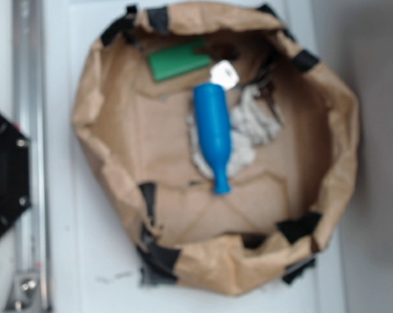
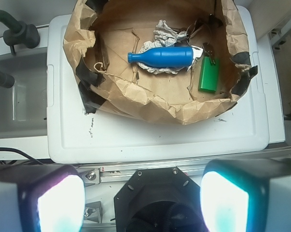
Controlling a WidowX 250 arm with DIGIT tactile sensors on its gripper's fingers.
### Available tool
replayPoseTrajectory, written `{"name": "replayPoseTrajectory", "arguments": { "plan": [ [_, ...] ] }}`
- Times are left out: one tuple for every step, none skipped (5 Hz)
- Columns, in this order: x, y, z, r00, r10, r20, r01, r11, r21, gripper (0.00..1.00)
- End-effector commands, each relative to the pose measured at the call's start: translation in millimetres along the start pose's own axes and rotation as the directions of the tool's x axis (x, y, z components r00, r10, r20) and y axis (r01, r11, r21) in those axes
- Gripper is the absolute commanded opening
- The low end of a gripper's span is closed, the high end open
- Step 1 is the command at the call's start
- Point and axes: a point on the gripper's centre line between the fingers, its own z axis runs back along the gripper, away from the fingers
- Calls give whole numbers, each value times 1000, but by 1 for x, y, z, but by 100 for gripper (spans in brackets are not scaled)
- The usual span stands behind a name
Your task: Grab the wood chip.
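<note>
- Exterior view: a brown paper nest (image 1: pixel 111 169) sat on the white worktop (image 1: pixel 66 261). Inside lay a blue bottle (image 1: pixel 214 134) on crumpled foil (image 1: pixel 248 130), with a green block (image 1: pixel 176 62) near the far rim. You could not pick out a wood chip for certain here.
- Wrist view: your gripper (image 2: pixel 143 198) hung wide open and empty, well short of the nest. Small brown scraps (image 2: pixel 208 48) lay beside the green block; the chip was probably there. Reaching had barely begun; next you needed to advance over the rim.
</note>
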Motion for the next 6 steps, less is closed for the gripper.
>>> {"name": "replayPoseTrajectory", "arguments": {
  "plan": [
    [0, 0, 0, 1000, 0, 0, 0, 1000, 0, 100],
    [31, 7, -29, 999, 8, 37, -10, 998, 70, 100],
    [58, 2, -53, 991, -42, 123, 38, 999, 32, 100],
    [79, 13, -89, 994, -23, 107, 17, 999, 50, 100],
    [108, 18, -126, 996, -35, 80, 36, 999, -2, 100],
    [130, 9, -144, 992, -97, 86, 105, 990, -93, 100]
  ]
}}
